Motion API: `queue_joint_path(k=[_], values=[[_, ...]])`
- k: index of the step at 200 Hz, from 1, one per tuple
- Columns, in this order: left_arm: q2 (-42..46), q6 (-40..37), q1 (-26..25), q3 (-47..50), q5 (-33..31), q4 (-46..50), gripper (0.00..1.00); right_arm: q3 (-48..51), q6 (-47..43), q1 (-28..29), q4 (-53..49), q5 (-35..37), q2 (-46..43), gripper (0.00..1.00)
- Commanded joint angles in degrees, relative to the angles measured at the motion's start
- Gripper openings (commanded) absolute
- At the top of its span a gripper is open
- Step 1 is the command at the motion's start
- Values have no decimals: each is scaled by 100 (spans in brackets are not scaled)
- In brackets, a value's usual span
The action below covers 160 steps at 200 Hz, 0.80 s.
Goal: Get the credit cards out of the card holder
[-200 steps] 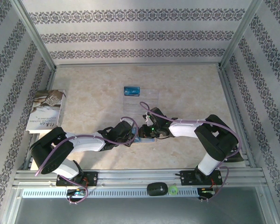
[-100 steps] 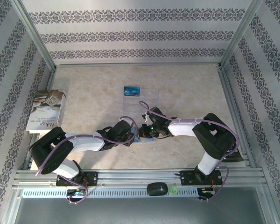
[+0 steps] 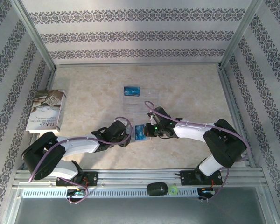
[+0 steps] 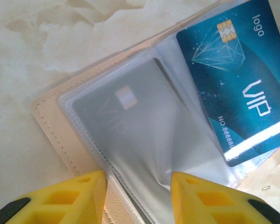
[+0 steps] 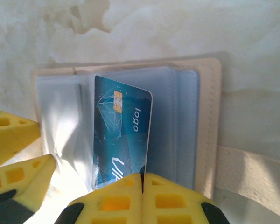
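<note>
Gripping: we see the right gripper (image 5: 141,184) closed tight on the blue card (image 5: 123,130), at the middle of one long side; the two yellow fingers (image 5: 107,203) meet with no gap.
Blue card: glossy teal-blue, with a gold chip, a pale diamond outline and white "logo" and "VIP" print. We find it lying aslant over the holder's inside, most of its face bare.
Holder (image 5: 210,116): open and flat on the marble table (image 3: 93,93), near the front middle, between the two grippers. We note a tan outside with a stitched edge, pale blue-grey clear sleeves inside, and a tan strap (image 5: 252,168) trailing off one side.
Dark card (image 4: 126,116): greyish, seen through a cloudy sleeve, with a pale chip and a faint "VIP". We see it sitting fully in its pocket, just beside the blue card.
Left gripper (image 4: 137,198): jaws apart, tips over the holder's edge with crumpled sleeve between them. We cannot tell whether they press on it.
Other blue card (image 3: 131,91): we see it at the left end of the clear tray (image 3: 147,100), farther back and well apart from the holder.
Book (image 3: 45,110): flat at the table's left edge.
</note>
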<state>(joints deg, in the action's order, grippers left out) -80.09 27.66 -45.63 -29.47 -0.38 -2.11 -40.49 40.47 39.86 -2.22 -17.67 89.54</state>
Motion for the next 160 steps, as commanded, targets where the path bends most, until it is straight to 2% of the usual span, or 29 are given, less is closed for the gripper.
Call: queue_joint_path(k=[1, 28, 74, 95, 160], values=[[192, 92, 80, 45, 80, 197, 42, -174, -154, 4, -480, 331, -181, 0], [338, 38, 107, 15, 224, 175, 44, -582, -415, 239, -1131, 746, -245, 0], [-33, 48, 315, 53, 512, -111, 41, -1273, -582, 703, -1843, 1202, 64, 0], [-257, 56, 410, 82, 694, -316, 40, -1369, -564, 823, -1718, 1061, 185, 0], [-638, -31, 501, 23, 966, -578, 39, -1416, -408, 805, -1318, 662, 510, 14]])
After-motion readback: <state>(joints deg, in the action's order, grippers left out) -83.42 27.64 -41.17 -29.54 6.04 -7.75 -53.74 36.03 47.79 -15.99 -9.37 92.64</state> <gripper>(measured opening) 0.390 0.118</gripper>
